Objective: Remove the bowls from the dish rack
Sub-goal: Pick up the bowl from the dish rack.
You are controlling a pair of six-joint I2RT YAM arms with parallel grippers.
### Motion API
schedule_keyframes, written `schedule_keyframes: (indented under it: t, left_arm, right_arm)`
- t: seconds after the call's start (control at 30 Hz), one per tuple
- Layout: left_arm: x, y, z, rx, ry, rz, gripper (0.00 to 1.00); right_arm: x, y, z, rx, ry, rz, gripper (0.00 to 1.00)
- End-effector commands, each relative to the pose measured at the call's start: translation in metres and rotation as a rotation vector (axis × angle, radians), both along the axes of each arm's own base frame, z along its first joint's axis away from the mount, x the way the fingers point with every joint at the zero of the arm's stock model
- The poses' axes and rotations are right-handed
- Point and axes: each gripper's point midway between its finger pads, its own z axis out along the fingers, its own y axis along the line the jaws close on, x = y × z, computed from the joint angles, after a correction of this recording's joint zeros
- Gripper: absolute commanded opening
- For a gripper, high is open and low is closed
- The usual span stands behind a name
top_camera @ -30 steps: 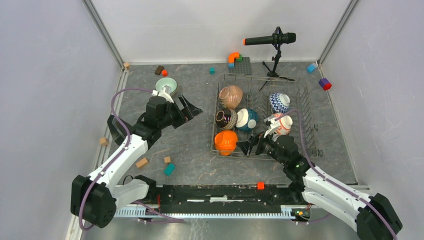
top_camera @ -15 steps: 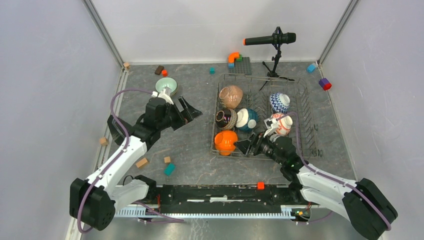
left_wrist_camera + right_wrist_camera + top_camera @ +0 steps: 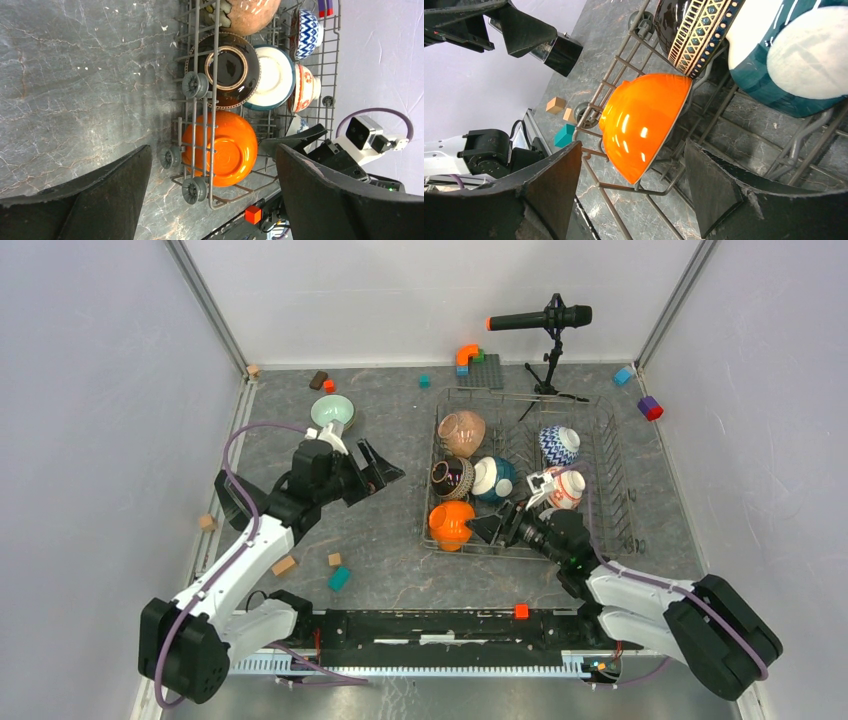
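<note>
The dish rack [image 3: 612,490] stands on the right side of the table [image 3: 385,535]. The orange bowl [image 3: 450,524] leans on its side in the rack's near left corner. The right wrist view shows the right gripper [image 3: 497,526] with its jaws apart, one on each side of that bowl, not gripping it. Only the top view shows the pale green bowl [image 3: 331,410], far left on the table. The left gripper [image 3: 382,464] hangs over the table, jaws spread wide, holding nothing.

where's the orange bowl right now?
Top view: the orange bowl sits tipped on its side in the dish rack's near-left corner, just in front of the dark striped bowl. The open right claw is close on its right.
</note>
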Motion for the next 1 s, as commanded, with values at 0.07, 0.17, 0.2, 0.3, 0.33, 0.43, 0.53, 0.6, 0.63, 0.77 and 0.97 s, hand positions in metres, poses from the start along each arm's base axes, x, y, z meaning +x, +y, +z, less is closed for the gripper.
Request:
schedule_keyframes:
  t: [0.07, 0.17, 0.2, 0.3, 0.33, 0.43, 0.53, 0.6, 0.63, 0.77, 0.97]
  left_arm:
    - [-0.003, -0.007, -0.004, -0.021, 0.000, -0.040, 0.97]
    - [-0.003, -0.008, -0.009, -0.022, 0.020, -0.037, 0.97]
    - [-0.003, -0.008, -0.011, -0.022, 0.025, -0.038, 0.96]
    - [-0.003, -0.008, -0.011, -0.020, 0.023, -0.038, 0.96]
    - [-0.003, -0.008, -0.011, -0.018, 0.021, -0.037, 0.96]
    - [-0.003, -0.007, -0.011, -0.017, 0.020, -0.033, 0.96]
    - [-0.003, -0.007, -0.012, -0.014, 0.019, -0.034, 0.96]
    - [-0.004, -0.008, -0.012, -0.013, 0.018, -0.036, 0.96]
    - [-0.003, -0.008, -0.012, -0.012, 0.020, -0.035, 0.96]
    - [-0.004, -0.009, -0.013, -0.014, 0.026, -0.040, 0.96]
    - [-0.006, -0.012, -0.016, -0.012, 0.036, -0.051, 0.95]
  right_arm:
    - [-0.001, 0.014, -0.006, -0.069, 0.053, 0.083, 0.78]
    - [-0.002, 0.017, -0.013, -0.097, 0.084, 0.109, 0.75]
    - [-0.003, 0.017, -0.015, -0.104, 0.093, 0.114, 0.75]
    - [-0.003, 0.018, -0.017, -0.112, 0.098, 0.126, 0.74]
    - [-0.004, 0.019, -0.018, -0.112, 0.100, 0.133, 0.73]
    - [-0.005, 0.023, -0.011, -0.077, 0.091, 0.152, 0.70]
    - [-0.009, 0.027, -0.001, -0.019, 0.074, 0.173, 0.68]
    - [-0.012, 0.029, 0.004, 0.023, 0.075, 0.191, 0.66]
    - [-0.014, 0.030, 0.004, 0.033, 0.081, 0.197, 0.65]
    - [-0.015, 0.033, 0.007, 0.059, 0.085, 0.216, 0.59]
    - [-0.017, 0.035, 0.010, 0.096, 0.090, 0.227, 0.51]
